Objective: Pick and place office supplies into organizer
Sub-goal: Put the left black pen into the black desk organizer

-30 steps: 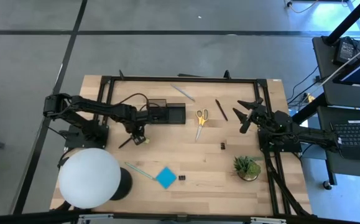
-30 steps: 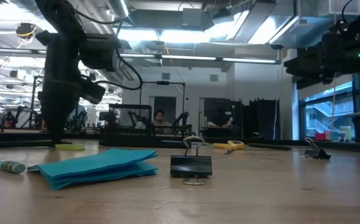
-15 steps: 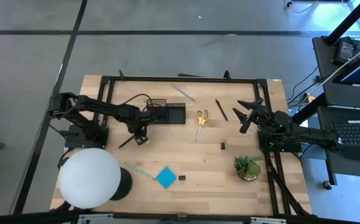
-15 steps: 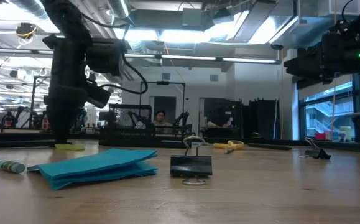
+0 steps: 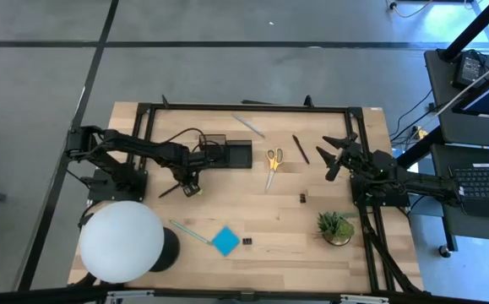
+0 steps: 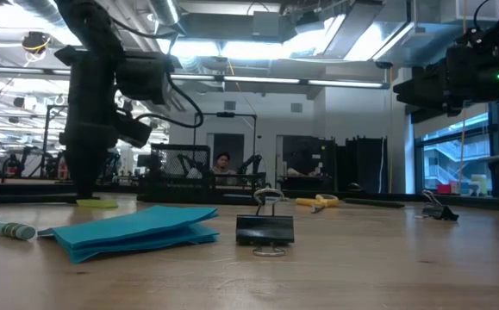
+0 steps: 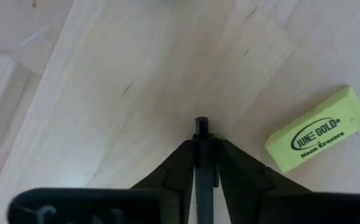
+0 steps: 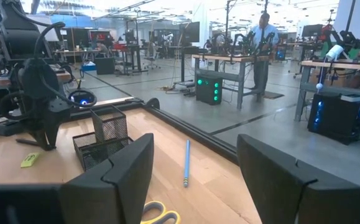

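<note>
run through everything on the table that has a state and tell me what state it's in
left gripper: shut on dark pen, by the organizer
right gripper: open, empty
yellow eraser: flat on the table, untouched
scissors: blades closed, lying flat
binder clip: handles up, closed
blue note pad: lying flat

My left pincer (image 5: pixel 183 182) stands on the table (image 5: pixel 261 228), just before the organizer (image 5: pixel 225 153), closed on a pen (image 7: pixel 202 163). An eraser (image 7: pixel 313 130) lies just beside it.
</note>
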Motion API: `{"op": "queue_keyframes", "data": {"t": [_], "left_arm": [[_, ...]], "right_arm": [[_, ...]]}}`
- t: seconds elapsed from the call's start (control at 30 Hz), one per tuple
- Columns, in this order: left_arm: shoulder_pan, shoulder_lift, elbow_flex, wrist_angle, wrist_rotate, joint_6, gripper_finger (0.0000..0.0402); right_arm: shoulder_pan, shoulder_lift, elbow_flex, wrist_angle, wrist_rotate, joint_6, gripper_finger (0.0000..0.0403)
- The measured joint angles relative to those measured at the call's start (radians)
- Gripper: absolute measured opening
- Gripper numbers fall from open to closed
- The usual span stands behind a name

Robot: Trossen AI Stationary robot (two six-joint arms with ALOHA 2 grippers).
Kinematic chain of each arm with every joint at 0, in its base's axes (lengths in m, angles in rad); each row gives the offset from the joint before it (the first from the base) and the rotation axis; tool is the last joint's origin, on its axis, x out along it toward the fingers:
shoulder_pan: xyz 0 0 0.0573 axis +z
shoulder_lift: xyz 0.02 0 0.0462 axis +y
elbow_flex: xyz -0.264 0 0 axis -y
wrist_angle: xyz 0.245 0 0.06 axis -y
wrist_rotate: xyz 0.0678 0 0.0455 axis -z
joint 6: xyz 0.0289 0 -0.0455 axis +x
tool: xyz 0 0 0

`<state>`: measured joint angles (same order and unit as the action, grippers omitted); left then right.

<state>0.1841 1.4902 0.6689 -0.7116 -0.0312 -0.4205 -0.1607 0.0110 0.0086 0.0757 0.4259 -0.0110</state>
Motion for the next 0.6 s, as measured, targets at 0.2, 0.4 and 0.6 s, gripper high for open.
{"op": "queue_keyframes", "data": {"t": [0.2, 0.4, 0.6], "left_arm": [[-0.011, -0.001, 0.001, 0.002, -0.037, 0.091, 0.0047], [-0.018, -0.008, 0.001, 0.007, -0.033, 0.128, 0.0046], [-0.018, -0.062, -0.005, 0.006, -0.012, 0.143, 0.0044]], "right_arm": [[0.000, 0.000, 0.000, 0.000, 0.000, -0.001, 0.0233], [0.000, 0.000, 0.000, 0.000, 0.000, -0.001, 0.0233], [0.000, 0.000, 0.000, 0.000, 0.000, -0.001, 0.0233]]}}
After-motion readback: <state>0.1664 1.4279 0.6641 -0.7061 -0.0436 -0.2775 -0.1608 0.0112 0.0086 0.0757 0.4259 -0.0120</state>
